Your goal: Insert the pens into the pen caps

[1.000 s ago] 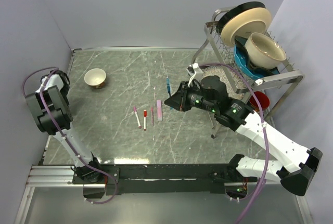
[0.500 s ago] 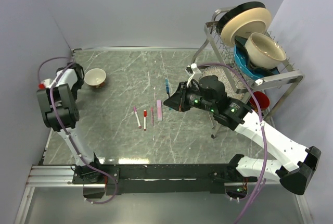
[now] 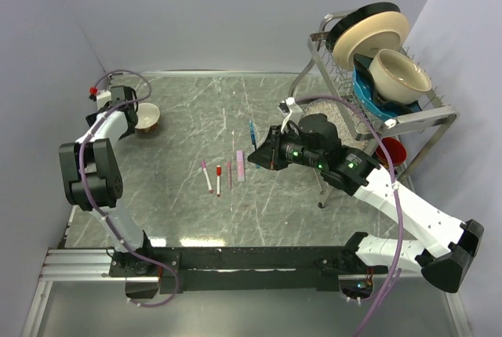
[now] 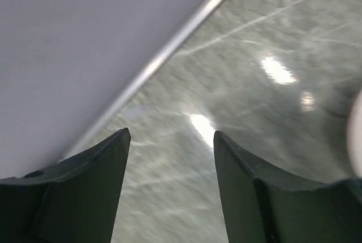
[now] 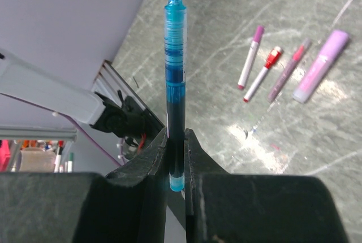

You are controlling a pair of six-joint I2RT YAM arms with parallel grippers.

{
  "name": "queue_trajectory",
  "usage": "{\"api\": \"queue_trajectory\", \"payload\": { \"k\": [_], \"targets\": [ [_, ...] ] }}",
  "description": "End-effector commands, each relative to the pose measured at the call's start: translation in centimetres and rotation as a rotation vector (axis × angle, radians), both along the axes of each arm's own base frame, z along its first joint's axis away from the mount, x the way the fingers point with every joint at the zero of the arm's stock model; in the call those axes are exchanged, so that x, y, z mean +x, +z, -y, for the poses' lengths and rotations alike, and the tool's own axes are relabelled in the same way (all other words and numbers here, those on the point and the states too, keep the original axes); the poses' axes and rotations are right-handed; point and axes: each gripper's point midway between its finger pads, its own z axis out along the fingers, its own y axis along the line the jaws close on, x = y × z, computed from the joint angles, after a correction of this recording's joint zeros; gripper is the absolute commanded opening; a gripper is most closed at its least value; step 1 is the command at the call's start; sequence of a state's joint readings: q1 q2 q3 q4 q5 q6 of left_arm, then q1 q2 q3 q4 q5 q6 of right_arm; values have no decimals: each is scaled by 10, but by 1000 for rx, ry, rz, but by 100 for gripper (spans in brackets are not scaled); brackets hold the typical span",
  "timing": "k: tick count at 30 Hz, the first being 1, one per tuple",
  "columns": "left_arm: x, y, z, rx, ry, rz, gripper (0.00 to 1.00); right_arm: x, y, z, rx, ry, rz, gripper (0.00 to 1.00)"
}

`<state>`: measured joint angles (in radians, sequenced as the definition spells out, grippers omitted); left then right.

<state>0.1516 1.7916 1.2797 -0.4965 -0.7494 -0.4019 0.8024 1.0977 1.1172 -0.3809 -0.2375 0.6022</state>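
The task is judged to be unfinished: only the pens on the worktop are seen joined to caps. One blue pen is clamped at its lower end between the fingers of the right end effector and is held above the middle of the worktop, its white nib bare. Left of it, four more are laid side by side on the worktop: a pink-tipped pen, a red-tipped pen, a slim purple pen and a broad lilac pen. No loose cap can be made out in any view. The left end effector is held with its jaws apart and nothing between them, at the far left, just beside a bowl whose contents cannot be told. Only the blue pen's capping is therefore taken as left to do, and a cap has yet to be found.
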Motion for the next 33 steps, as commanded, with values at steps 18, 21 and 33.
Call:
{"api": "queue_trajectory", "payload": {
  "k": [18, 21, 33],
  "targets": [
    [-47, -5, -93, 471, -137, -324, 1, 2, 18, -3, -39, 28, 11, 0],
    [-48, -15, -91, 433, -146, -325, 1, 1, 17, -6, -34, 37, -3, 0],
    [-59, -69, -75, 279, -152, -350, 1, -4, 25, -3, -8, 45, 16, 0]
  ]
}}
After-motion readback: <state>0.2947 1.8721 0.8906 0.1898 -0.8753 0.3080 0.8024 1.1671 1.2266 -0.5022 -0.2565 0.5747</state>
